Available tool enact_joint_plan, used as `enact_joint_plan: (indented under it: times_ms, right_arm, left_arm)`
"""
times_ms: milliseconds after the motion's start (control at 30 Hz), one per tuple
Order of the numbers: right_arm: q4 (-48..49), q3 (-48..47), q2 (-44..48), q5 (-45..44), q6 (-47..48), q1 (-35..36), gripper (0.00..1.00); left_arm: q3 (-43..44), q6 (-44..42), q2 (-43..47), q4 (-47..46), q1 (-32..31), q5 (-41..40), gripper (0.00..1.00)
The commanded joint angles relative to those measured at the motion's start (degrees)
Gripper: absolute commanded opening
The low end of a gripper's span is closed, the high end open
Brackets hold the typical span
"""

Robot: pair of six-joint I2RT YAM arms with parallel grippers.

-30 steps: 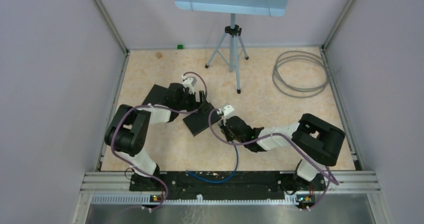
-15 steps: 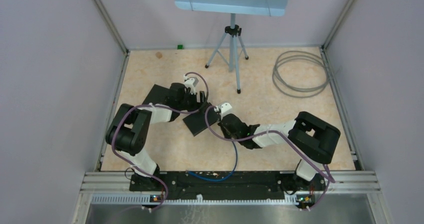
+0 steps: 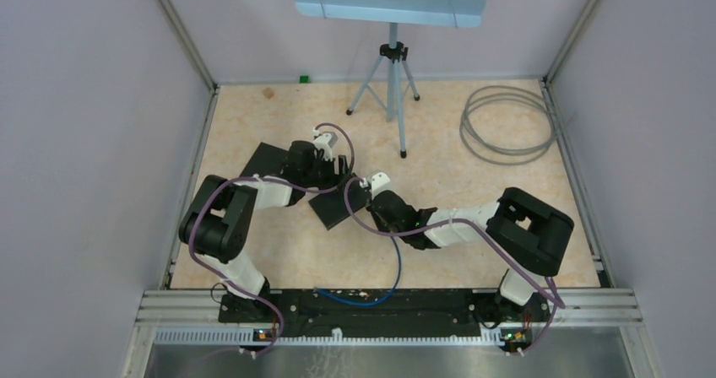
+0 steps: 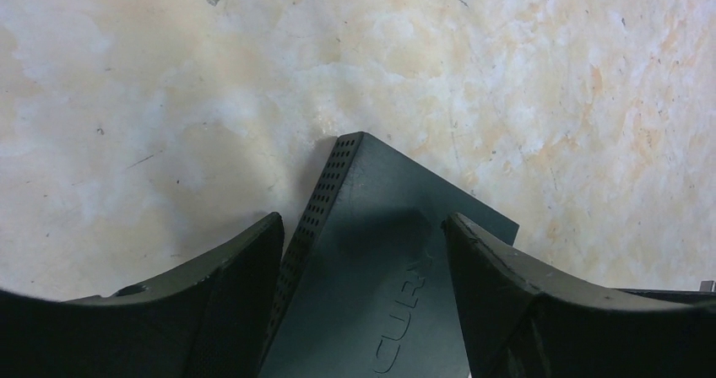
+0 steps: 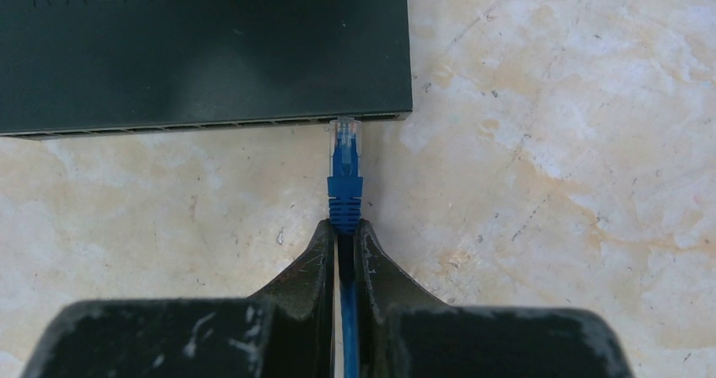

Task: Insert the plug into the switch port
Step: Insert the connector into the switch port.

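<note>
Seen from above, two robot arms reach across a pale marbled surface [image 3: 473, 184] towards a flat black network switch [image 3: 331, 207] lying between them.

The right gripper [image 5: 344, 226] has its jaws pressed together on a blue cable [image 3: 397, 268], pinching it just behind the plug [image 5: 344, 154]. Over the past second this arm has slid towards the switch. From its wrist camera, the plug's clear tip now sits right at the row of ports along the switch's front edge, near the right end of that row. It appears to be at a port's mouth, but whether it has begun to enter cannot be told.

The left gripper [image 4: 363, 226] hangs over the opposite corner of the switch. Its jaws were spread wide a second ago and have been drawing inward. They are still apart, one finger just beside the perforated side wall and the other over the lid, with no firm squeeze visible yet.

Taken together, the left arm looks to be bracing the switch so it will not slide while the right arm pushes the plug home. The insertion itself seems about to start and is not done.

A tripod stand [image 3: 390, 83] and a coil of grey cable [image 3: 507, 125] sit well apart at the far side.
</note>
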State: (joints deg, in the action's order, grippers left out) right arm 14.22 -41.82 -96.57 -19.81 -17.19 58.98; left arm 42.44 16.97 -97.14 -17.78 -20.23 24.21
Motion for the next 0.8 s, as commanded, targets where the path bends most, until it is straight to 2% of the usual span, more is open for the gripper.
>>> enact_joint_plan:
  times_ms: [0, 533, 767]
  right_arm:
    - [1.0, -3.2, -0.9, 0.0, -0.2, -0.1, 0.00]
    - [1.4, -4.9, -1.5, -1.2, 3.5, -0.1, 0.00]
    - [6.5, -4.1, -2.2, -3.5, 6.5, -0.1, 0.00]
  left_arm:
    - [-0.9, 1.1, -1.6, 4.6, -0.8, 0.3, 0.76]
    - [-2.0, 1.6, -1.4, 5.4, -0.7, 0.6, 0.69]
    - [-2.0, 1.8, -2.1, 5.4, -0.9, 2.0, 0.65]
